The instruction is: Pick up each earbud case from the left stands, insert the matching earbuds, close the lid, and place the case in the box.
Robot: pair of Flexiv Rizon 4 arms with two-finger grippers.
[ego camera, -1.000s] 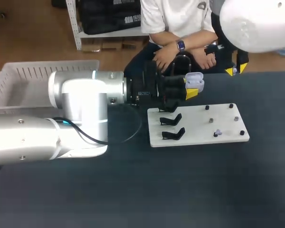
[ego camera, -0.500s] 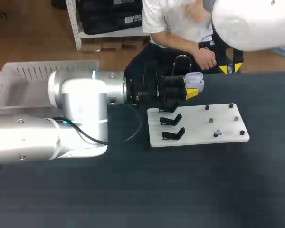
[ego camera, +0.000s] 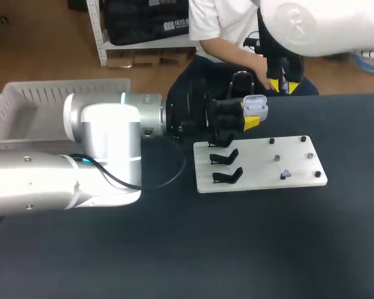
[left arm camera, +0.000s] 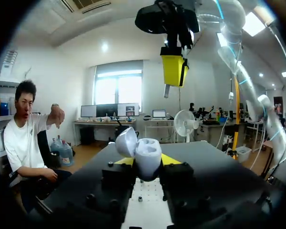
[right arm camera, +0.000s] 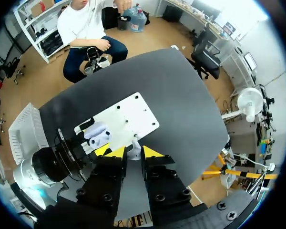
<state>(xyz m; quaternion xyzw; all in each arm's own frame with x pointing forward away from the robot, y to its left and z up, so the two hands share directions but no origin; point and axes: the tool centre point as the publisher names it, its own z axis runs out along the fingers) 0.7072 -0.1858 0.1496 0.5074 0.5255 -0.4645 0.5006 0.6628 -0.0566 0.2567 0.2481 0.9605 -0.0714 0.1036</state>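
The step in hand is seating an earbud in the open case. The left hand (ego camera: 248,115) grips the case (left arm camera: 148,155) from both sides, mouth up, with the lid (left arm camera: 125,141) tipped back. The right hand (ego camera: 280,84) is pinched on what looks like a small pale earbud (right arm camera: 133,150), held well above the case.

To do this well, I judge the right hand should first come over the case. In its own wrist view the case lies off to one side of the fingers, not under them. It should then come straight down with the earbud's stem lined up with a socket, clear of the raised lid. It should let go only once the earbud sits, and the left hand should keep the case steady and level. A skewed descent could catch the lid or knock the case in its grip. Which socket the earbud matches is too small to tell.

The left arm lies low and level across the counter (ego camera: 237,249) from the left. Its wrist is horizontal, and the case sits above the white board (ego camera: 255,169), beside the two black stands (ego camera: 225,156). The right arm comes in from the far right with its fingers pointing straight down. A second earbud (ego camera: 286,174) lies on the board. The box (ego camera: 68,84) waits at the far left.
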